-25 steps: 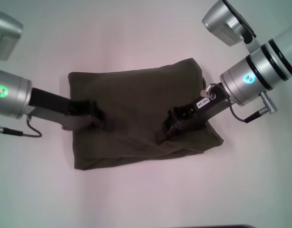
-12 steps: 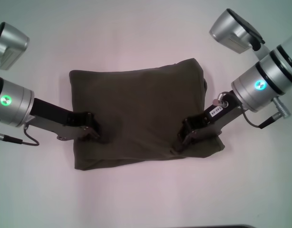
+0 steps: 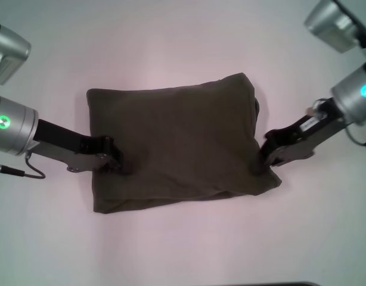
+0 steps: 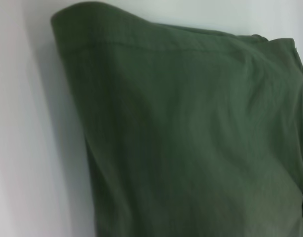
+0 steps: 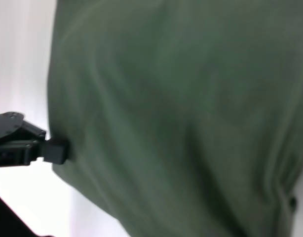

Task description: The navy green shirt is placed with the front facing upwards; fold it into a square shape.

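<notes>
The navy green shirt (image 3: 177, 143) lies folded into a rough rectangle on the white table, plain olive cloth upward, with no lettering or label showing. My left gripper (image 3: 114, 161) rests low at the shirt's left edge, just on the cloth. At the shirt's lower right corner sits my right gripper (image 3: 267, 158), against the cloth edge. The left wrist view is filled by the shirt (image 4: 191, 138) with a seamed edge along one side. In the right wrist view the shirt (image 5: 181, 113) fills the picture, and the right gripper touches its edge.
The white table (image 3: 183, 36) surrounds the shirt on all sides. A lower layer of cloth sticks out along the shirt's near edge (image 3: 171, 199). The arms' silver upper links reach in from the left (image 3: 10, 122) and the right (image 3: 356, 95).
The left gripper has stayed about where it was near the left edge, while the right one has slid rightward across the shirt to the lower right corner. The shirt has kept its shape.
</notes>
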